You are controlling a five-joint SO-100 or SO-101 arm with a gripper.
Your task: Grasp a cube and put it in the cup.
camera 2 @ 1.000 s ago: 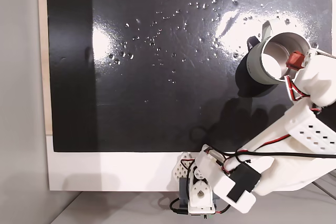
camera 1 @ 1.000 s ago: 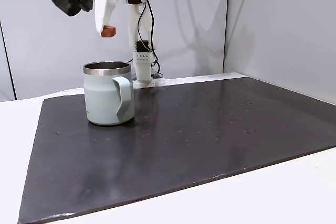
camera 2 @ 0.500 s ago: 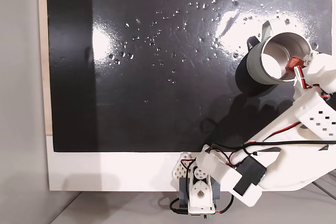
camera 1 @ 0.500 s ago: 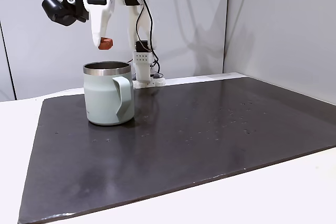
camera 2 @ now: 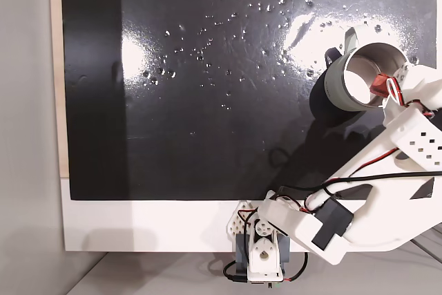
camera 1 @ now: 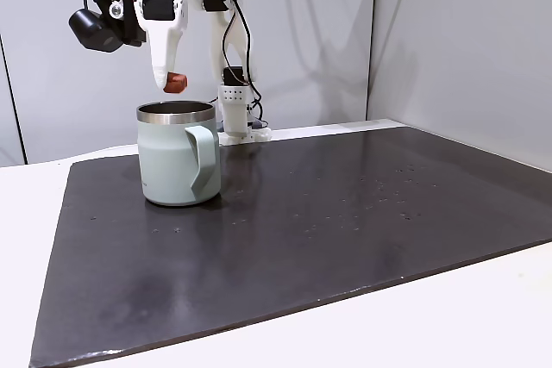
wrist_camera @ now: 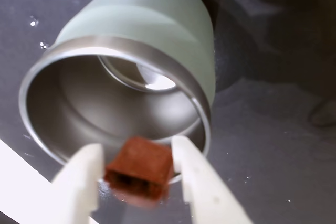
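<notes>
A tiny red-orange cube (wrist_camera: 139, 168) (camera 1: 176, 83) (camera 2: 379, 86) is pinched between my white fingers. My gripper (wrist_camera: 138, 171) (camera 1: 175, 84) is shut on the cube and hangs just above the steel rim of the pale mint-green cup (camera 1: 177, 154). In the wrist view the cup (wrist_camera: 152, 40) lies below with its metal inside showing, and the cube sits over its near rim. From above, the cup (camera 2: 335, 88) stands at the mat's right side, handle pointing away from the arm base, with the cube over its opening.
A dark mat (camera 1: 345, 213) covers most of the white table (camera 1: 483, 316). The arm's base (camera 1: 235, 114) stands behind the cup at the mat's back edge. Grey wall panels rise behind. Wide bare mat lies to the cup's right in the side fixed view.
My gripper has carried the cube lower and over the cup's opening. The cup has stayed where it was.
</notes>
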